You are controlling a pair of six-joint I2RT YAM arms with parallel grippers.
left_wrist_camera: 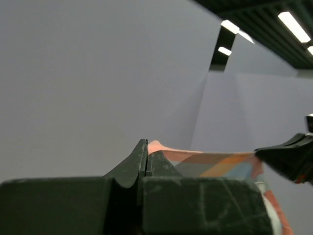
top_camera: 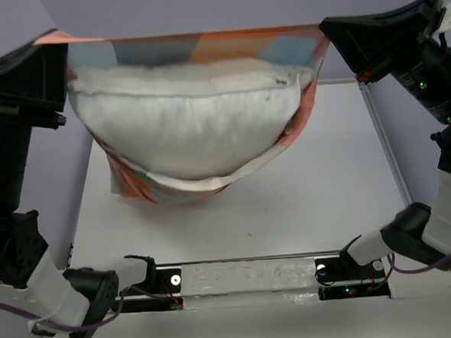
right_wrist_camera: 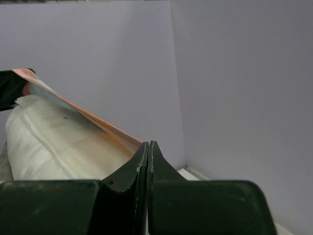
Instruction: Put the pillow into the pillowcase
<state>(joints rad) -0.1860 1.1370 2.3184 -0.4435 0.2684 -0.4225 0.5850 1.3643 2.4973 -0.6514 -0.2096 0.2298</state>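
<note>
Hanging clear of the worktop (top_camera: 304,202), the pillow (top_camera: 192,125) is a plump, soft white cushion with a stitched seam along its upper edge, sagging into a rounded belly below. Its long axis runs left to right between the two arms, upper edge near level, bulge pointing down. It sits cradled in the pillowcase (top_camera: 225,42), a thin cloth in large orange, light blue and grey-brown checks. The cloth shows as a taut band above the pillow, down both ends and as a crumpled lip under the belly, while the broad white face lies bare to the overhead camera. The left gripper (top_camera: 57,49) has its fingers pressed together on the case's upper left corner, with orange cloth rising from the tips in its wrist view. The right gripper (top_camera: 332,28) has its fingers shut on the upper right corner, the checked edge stretching straight between the two. Around them stand smooth, pale purple-grey walls (top_camera: 223,4). A metal rail (top_camera: 247,279) carrying the arm bases lies along the near edge.
</note>
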